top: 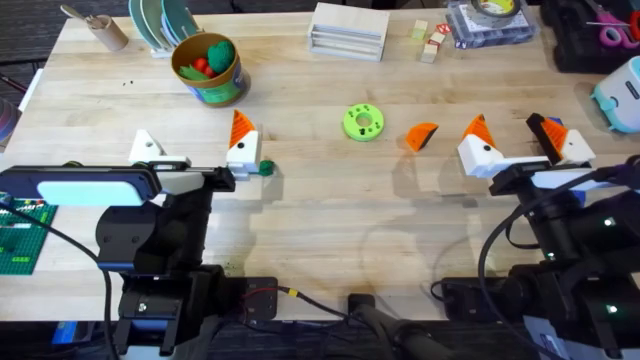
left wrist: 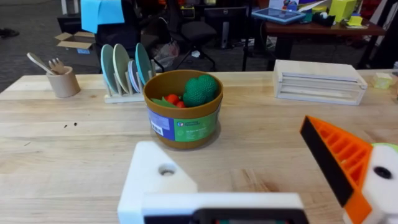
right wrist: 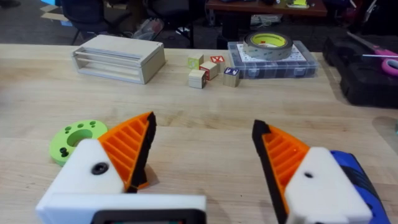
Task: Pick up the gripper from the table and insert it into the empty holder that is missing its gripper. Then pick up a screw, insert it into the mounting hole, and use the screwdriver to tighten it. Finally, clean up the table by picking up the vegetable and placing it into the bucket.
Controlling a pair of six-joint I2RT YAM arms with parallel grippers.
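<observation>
The loose orange gripper (top: 422, 135) lies on the table between the green disc (top: 363, 122) and my right arm. My left gripper (top: 195, 148) (left wrist: 233, 143) stands open and holds nothing. Its left finger is the bare white holder (top: 147, 147) (left wrist: 158, 177) with an open mounting hole, while the other finger carries an orange ribbed pad (left wrist: 336, 158). A small dark-green vegetable (top: 265, 168) lies just beside that padded finger. Behind stands the bucket (top: 222, 88) (left wrist: 183, 127) with toy produce inside. My right gripper (top: 507, 125) (right wrist: 204, 124) is open and empty. The blue screwdriver (top: 555, 127) (right wrist: 360, 177) shows partly behind its right finger.
At the back stand a plate rack (top: 160, 25), a cup of utensils (top: 105, 32), a wooden box (top: 348, 30), small blocks (top: 430, 42), a clear case with a tape roll (top: 490, 22) and a black case (top: 590, 35). Tiny dark specks (top: 128, 83) lie at the left.
</observation>
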